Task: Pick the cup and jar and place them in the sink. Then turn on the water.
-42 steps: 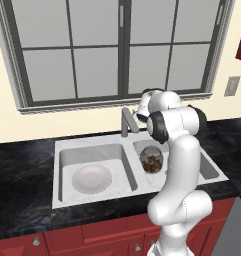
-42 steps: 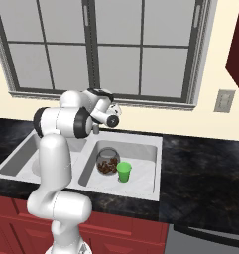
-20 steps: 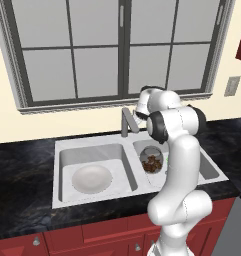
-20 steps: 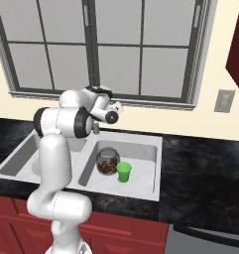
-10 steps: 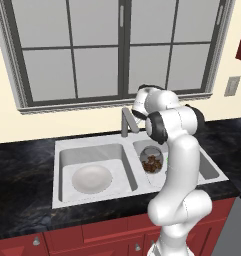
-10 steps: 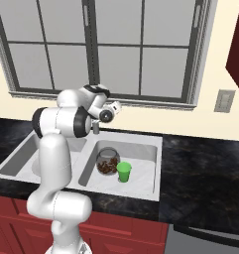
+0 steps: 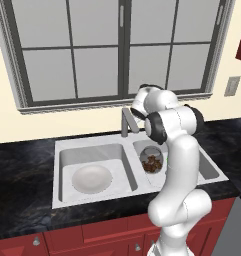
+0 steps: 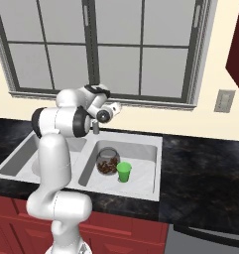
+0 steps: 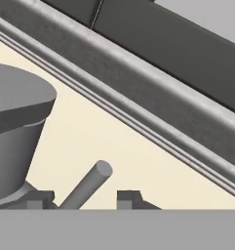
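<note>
Faucet [image 7: 127,121] handling is what remains, judging by the cup [image 8: 124,171] and jar [image 8: 107,161] already standing side by side in the right basin of the sink [image 8: 148,144], at the centre of the right base view. The gripper [image 9: 85,199] sits at the bottom of the hand view, its two dark tips spread with the faucet's thin lever [image 9: 89,184] rising between them; whether either tip touches the lever cannot be told. To the left in that view stands the broad grey faucet body, and behind it the cream wall and the window sill run diagonally. No water shows at the spout. The lever looks like rigid smooth metal, likely light to swing but slippery, so a push near its rounded free end should serve better than a pinch. In the left base view a round white dish [image 7: 92,178] lies in the left basin.
</note>
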